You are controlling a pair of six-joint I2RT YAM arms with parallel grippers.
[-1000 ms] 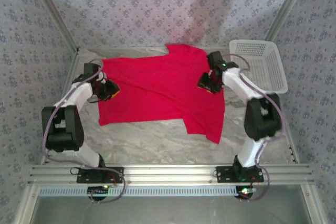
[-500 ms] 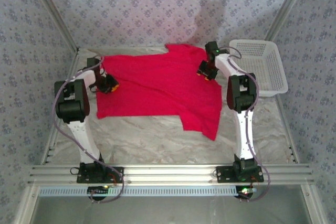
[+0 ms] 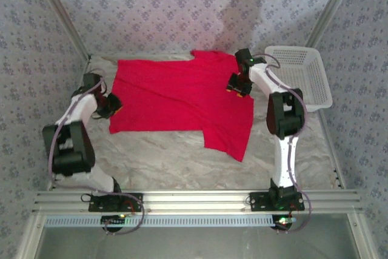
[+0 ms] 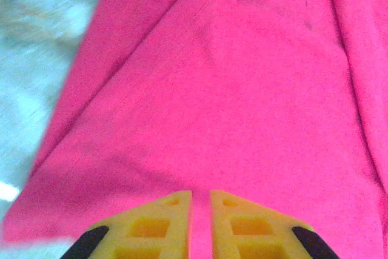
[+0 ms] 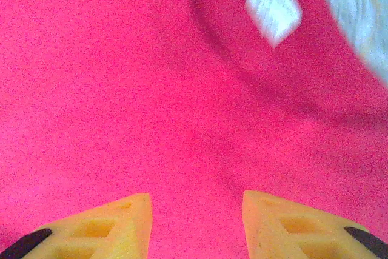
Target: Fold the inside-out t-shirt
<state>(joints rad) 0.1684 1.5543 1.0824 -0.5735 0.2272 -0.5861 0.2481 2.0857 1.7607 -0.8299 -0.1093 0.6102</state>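
**Basket and backdrop**

A white mesh basket (image 3: 300,74) sits at the upper right, at the edge of the crinkled pale table cover (image 3: 170,162). Flower-patterned wall sheets (image 3: 151,10) rise behind and to both sides. A ribbed aluminium rail (image 3: 194,199) runs across the bottom of the frame.

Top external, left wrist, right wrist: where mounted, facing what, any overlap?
Top external: above and behind the bases, looking down at the table; both arms, left gripper, right gripper, red t-shirt, white basket.
Left wrist: on the left arm, looking down past its near-closed yellow fingers at the red t-shirt's edge and the table.
Right wrist: on the right arm, looking down between its spread fingers at the red t-shirt and white tag.
Shared: red t-shirt, all three.
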